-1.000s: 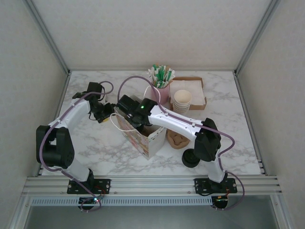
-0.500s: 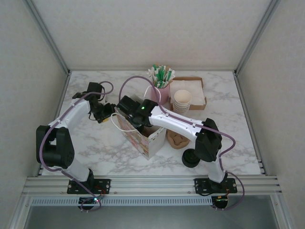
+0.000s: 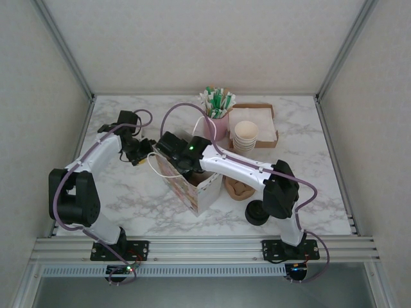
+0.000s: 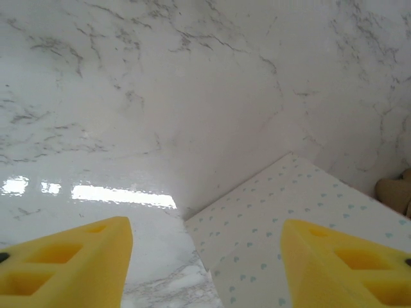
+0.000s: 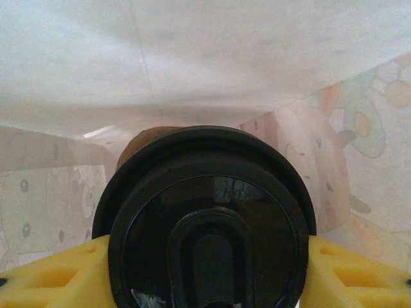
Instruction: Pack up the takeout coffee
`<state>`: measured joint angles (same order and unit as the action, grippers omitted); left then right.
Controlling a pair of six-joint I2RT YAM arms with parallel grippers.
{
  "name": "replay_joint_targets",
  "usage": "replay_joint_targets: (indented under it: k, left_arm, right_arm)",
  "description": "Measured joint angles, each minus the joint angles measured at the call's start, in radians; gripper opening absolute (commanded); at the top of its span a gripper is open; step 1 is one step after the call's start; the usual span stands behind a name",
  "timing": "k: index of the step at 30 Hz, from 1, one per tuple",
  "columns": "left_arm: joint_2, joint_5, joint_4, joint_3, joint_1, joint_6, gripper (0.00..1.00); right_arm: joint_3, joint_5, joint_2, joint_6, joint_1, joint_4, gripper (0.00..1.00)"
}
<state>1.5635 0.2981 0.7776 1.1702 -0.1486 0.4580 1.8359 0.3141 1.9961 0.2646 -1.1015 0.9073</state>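
Observation:
The takeout coffee [image 5: 205,218], seen by its round black lid, sits between the yellow fingers of my right gripper [image 5: 205,282], which is shut on it. Cup and gripper are down inside the white paper bag [image 3: 192,187], whose inner walls [image 5: 192,58] surround them. From above, the right wrist [image 3: 186,154] reaches into the bag's open top and the cup itself is hidden. My left gripper [image 3: 142,154] is open just left of the bag. Its yellow fingertips [image 4: 70,256] frame the bag's dotted side [image 4: 302,218] and the marble table [image 4: 128,96], holding nothing.
Behind the bag are a pink cup of stir sticks [image 3: 218,119], a stack of lidless cream cups [image 3: 244,136] and a cardboard tray of napkins [image 3: 260,119]. A brown holder [image 3: 239,188] and bare black lids [image 3: 257,213] lie right of the bag.
My right gripper has stayed at about the same height in the bag with the coffee, and the bag has shifted slightly toward the front left. The left arm has stayed put.

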Motion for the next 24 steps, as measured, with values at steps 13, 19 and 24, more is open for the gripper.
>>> replay_joint_targets:
  k: [13,19,24]
  left_arm:
    - [-0.269,-0.07,-0.072,-0.332,0.03,0.389,0.31]
    - [-0.309,-0.038,-0.125,-0.425,-0.016,0.502,0.31]
    - [-0.305,-0.009,-0.21,-0.48,-0.102,0.58,0.29]
  right_arm:
    - [0.063,-0.012,0.018,0.022,-0.038,0.077,0.52]
    - [0.064,-0.019,0.018,0.037,-0.043,0.078,0.52]
    - [0.064,-0.019,0.018,0.047,-0.043,0.077,0.52]
